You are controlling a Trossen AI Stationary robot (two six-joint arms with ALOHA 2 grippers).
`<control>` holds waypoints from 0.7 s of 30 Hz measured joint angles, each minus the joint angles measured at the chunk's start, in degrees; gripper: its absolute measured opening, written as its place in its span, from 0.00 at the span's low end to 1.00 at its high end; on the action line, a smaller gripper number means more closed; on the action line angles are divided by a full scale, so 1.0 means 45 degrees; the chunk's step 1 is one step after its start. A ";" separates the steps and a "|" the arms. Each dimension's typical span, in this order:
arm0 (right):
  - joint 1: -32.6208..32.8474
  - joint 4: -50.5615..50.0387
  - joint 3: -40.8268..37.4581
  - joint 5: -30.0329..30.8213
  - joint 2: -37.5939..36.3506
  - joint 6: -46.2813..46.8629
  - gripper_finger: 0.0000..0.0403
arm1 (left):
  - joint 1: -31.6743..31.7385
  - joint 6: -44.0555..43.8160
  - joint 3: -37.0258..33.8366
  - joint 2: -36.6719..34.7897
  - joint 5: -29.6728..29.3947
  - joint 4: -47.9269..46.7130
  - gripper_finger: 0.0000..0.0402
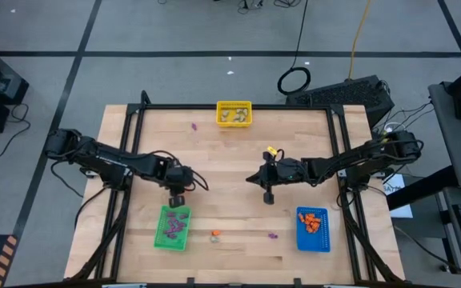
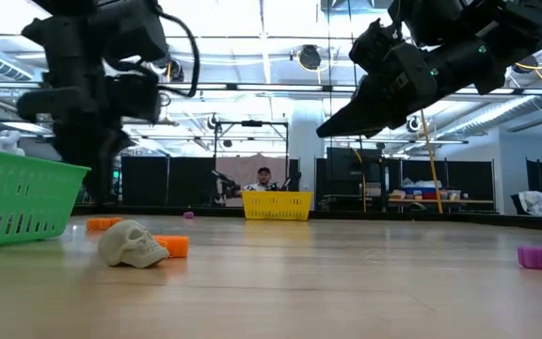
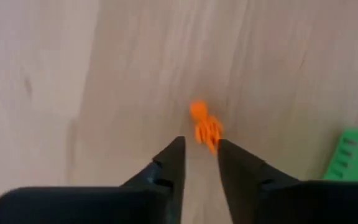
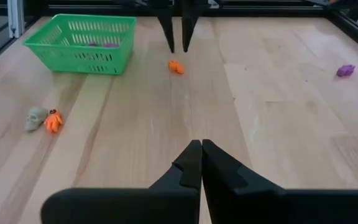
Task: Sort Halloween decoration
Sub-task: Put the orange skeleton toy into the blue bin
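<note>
The Halloween decoration lies scattered. An orange trinket sits on the wood just past my left gripper, which hangs open by a narrow gap over the table beside the green bin's far edge. The same orange trinket shows below the left gripper in the right wrist view. A pale skull and an orange piece lie together near the table's near edge. A purple piece lies by the blue bin, another purple piece near the yellow bin. My right gripper is shut and hovers mid-table.
The green bin holds purple pieces, the blue bin holds orange pieces, and the yellow bin at the far edge holds pale ones. Bare wood lies between the two grippers. A person stands in the room beyond the table.
</note>
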 joint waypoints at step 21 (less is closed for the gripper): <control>0.0005 -0.0069 0.0000 0.0000 0.0004 0.0006 0.00 | -0.0162 -0.1521 -0.1922 0.0345 0.0223 0.2382 0.20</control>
